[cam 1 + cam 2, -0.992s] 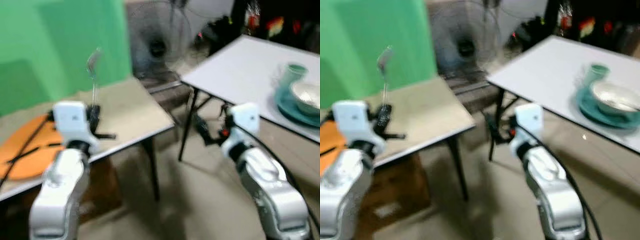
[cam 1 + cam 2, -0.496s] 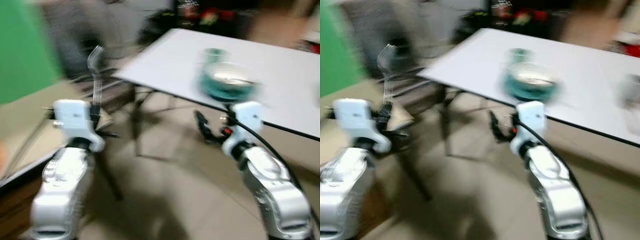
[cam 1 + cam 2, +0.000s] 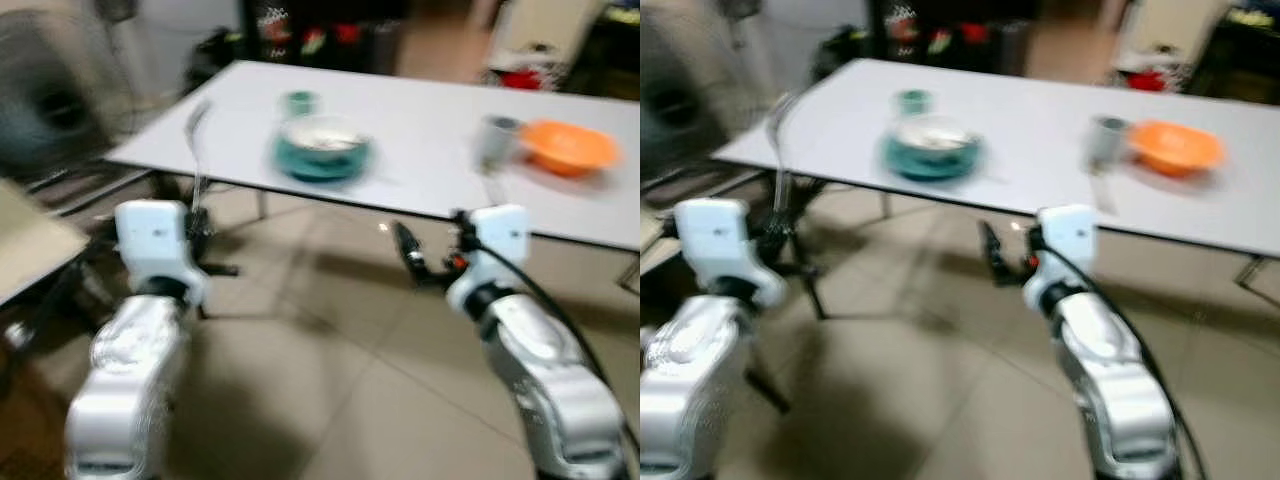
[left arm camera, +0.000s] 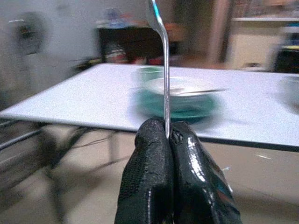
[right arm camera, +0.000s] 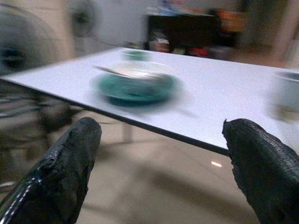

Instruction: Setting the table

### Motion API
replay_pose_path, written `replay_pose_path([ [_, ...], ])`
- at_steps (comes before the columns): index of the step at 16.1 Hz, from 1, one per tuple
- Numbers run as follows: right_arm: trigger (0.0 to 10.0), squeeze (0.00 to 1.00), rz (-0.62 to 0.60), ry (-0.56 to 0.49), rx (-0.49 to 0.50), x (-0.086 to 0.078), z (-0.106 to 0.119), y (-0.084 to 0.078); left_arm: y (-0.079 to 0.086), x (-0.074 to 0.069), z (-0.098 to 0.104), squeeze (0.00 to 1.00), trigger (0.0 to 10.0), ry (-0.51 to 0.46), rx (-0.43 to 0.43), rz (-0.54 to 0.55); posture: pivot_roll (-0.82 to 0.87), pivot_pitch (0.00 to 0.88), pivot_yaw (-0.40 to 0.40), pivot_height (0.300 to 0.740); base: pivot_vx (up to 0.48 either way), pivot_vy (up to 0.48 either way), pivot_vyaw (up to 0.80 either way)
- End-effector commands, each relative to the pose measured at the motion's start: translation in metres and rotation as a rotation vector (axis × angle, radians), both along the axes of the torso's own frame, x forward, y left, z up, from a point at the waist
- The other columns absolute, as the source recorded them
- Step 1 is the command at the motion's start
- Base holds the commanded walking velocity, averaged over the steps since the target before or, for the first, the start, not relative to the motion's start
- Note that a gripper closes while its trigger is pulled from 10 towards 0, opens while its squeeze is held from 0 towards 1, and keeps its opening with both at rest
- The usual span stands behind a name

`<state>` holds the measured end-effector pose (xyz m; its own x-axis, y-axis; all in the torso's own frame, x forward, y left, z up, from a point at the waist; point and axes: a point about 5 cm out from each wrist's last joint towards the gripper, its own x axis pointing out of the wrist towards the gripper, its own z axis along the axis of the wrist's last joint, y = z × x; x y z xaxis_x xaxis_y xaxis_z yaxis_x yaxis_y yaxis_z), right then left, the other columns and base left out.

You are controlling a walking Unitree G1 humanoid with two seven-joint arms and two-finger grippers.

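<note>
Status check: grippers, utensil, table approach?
Left gripper shut on spoon, held upright. Right gripper open, empty. White table ahead with teal place setting and orange bowl. Nothing visible in the way.

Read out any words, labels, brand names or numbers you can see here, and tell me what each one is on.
No text can be read in these pictures.
The colourful items on the dark shelf behind the white table may carry labels, but they are too blurred to read.

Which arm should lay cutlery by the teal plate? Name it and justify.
Left. The left gripper is shut on the spoon, held upright, facing the teal plate. The right gripper is open and empty.
</note>
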<state>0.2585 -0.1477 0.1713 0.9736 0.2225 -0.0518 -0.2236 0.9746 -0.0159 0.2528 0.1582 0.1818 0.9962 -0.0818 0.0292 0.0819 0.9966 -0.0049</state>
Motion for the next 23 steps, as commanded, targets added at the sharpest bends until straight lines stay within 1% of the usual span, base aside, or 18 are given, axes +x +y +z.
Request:
replay_pose_path([
  [1, 10.0, 0.0, 0.003, -0.02, 0.009, 0.0, 0.005, 0.0023, 0.0054, 0.0011, 0.0055, 0.0, 10.0, -0.023, 0.018, 0.017, -0.05, 0.0, 0.052, 0.74, 0.0, -0.368, -0.8],
  [5, 10.0, 0.0, -0.008, -0.018, 0.012, -0.0012, 0.0045, 0.0011, 0.0048, 0.0019, 0.0051, 0.0, 10.0, -0.021, 0.021, 0.01, -0.06, 0.0, 0.058, 0.74, 0.0, -0.366, -0.8],
  [11, 10.0, 0.0, -0.028, -0.013, 0.01, -0.0022, 0.0042, -0.0033, 0.0016, 0.0022, 0.0025, 0.0, 10.0, -0.009, 0.017, -0.002, -0.06, 0.0, 0.06, 0.74, 0.0, -0.368, -0.53],
  [13, 10.0, 0.0, -0.031, -0.015, -0.012, -0.0021, 0.0042, -0.0039, 0.0018, 0.0018, 0.0009, 0.0, 10.0, 0.003, -0.013, 0.009, -0.06, 0.0, 0.059, 0.74, 0.0, 0.0, 0.0],
  [15, 10.0, 0.0, -0.037, -0.012, -0.025, -0.0017, 0.0037, -0.0044, 0.003, 0.002, 0.0008, 0.0, 10.0, 0.003, 0.001, 0.019, -0.06, 0.0, 0.055, 0.74, 0.0, 0.0, 0.0],
  [18, 10.0, 0.0, -0.036, -0.007, -0.009, -0.0015, 0.0031, -0.0032, 0.0002, 0.0011, -0.0001, 0.0, 10.0, -0.007, 0.018, -0.025, -0.06, 0.0, 0.053, 0.74, 0.0, 0.0, 0.0],
  [19, 10.0, 0.0, -0.037, -0.003, -0.004, -0.0017, 0.0031, -0.0025, -0.0026, -0.0001, -0.0017, 0.0, 10.0, -0.002, 0.018, -0.046, -0.06, 0.0, 0.054, 0.74, 0.292, 0.0, -0.8],
  [23, 10.0, 0.0, -0.042, -0.004, 0.0, -0.0016, 0.0034, -0.003, -0.0043, 0.0004, -0.0033, 0.0, 10.0, 0.007, 0.014, -0.064, -0.06, 0.0, 0.056, 0.74, 0.303, 0.0, -0.8],
])
